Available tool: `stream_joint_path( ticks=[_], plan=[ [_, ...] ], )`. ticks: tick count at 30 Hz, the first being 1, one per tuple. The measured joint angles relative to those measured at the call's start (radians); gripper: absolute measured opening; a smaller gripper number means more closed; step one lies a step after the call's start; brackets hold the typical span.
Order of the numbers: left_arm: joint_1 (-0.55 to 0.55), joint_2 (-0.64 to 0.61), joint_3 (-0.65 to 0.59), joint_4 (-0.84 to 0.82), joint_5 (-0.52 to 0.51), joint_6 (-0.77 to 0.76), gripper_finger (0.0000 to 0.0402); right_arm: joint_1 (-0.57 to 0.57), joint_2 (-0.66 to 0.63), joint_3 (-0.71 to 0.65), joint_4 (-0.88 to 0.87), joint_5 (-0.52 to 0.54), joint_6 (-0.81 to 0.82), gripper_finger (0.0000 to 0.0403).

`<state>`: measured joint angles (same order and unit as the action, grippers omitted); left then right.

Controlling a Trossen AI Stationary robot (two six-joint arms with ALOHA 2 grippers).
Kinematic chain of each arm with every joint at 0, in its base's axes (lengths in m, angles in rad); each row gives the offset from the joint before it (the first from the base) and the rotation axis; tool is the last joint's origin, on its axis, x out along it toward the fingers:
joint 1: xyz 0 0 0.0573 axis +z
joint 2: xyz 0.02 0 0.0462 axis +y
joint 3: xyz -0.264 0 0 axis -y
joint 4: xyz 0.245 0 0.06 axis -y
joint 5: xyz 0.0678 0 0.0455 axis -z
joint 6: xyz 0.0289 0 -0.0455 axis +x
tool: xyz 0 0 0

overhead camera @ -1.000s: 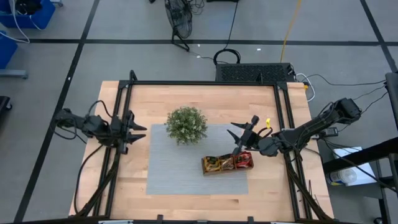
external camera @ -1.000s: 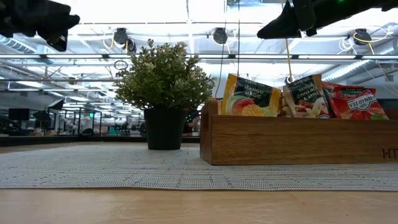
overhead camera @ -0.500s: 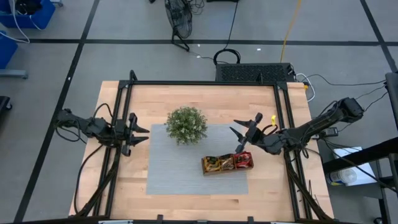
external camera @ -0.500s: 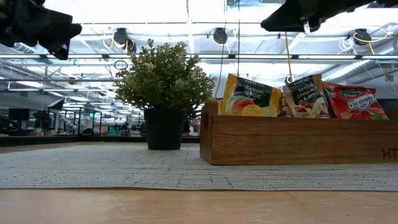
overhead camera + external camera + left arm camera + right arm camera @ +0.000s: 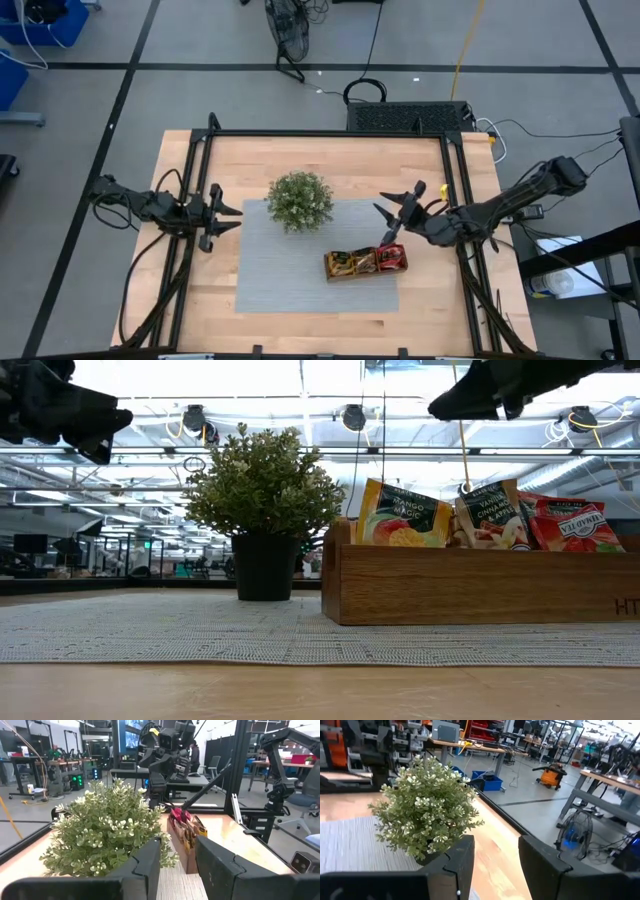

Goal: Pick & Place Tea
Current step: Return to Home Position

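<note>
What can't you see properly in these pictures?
- How many tea sachets there are: in the low view the wooden tray wall hides their lower halves, and the front ones hide any behind. In the high view they are too small to count.
- The wooden tray's right end: cut off by the low view's edge.
- The pot: in the high view, hidden under the plant leaves.

Grey workshop floor [image 5: 250, 110] is crossed by dark tape lines [image 5: 300, 67].
A floor fan [image 5: 287, 35], trailing cables [image 5: 372, 45] and blue bins [image 5: 45, 20] are seen beyond the wooden table [image 5: 330, 160]. An orange vacuum [image 5: 551, 775] and blue crates [image 5: 487, 781] are parked among workbenches [image 5: 605, 780]. The hall is lit by a bright ceiling [image 5: 300, 380] hung with round fixtures [image 5: 352, 417].
</note>
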<state>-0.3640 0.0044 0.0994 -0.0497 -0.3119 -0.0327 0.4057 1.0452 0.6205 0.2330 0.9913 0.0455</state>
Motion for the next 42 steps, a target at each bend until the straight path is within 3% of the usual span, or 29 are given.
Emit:
stream_joint_path(
  ticks=[20,24,32,39,42],
  plan=[
    [0.0,0.0,0.0,-0.004,0.0,0.012,0.0127,0.002,-0.443,-0.434,0.265,-0.002,0.04,0.0139],
    [0.0,0.0,0.0,-0.007,0.0,0.011,0.0127,0.002,-0.509,-0.483,0.264,-0.01,0.039,0.0139],
    [0.0,0.0,0.0,-0.007,0.0,0.001,0.0127,0.002,-0.592,-0.542,0.26,-0.156,-0.034,0.0139],
    [0.0,0.0,0.0,-0.033,-0.001,-0.017,0.0127,0.002,-0.687,-0.551,0.191,-0.103,-0.078,0.0139],
    [0.0,0.0,0.0,-0.038,0.0,-0.022,0.0127,0.01,-0.746,-0.551,0.119,-0.127,-0.086,0.0139]
  ],
)
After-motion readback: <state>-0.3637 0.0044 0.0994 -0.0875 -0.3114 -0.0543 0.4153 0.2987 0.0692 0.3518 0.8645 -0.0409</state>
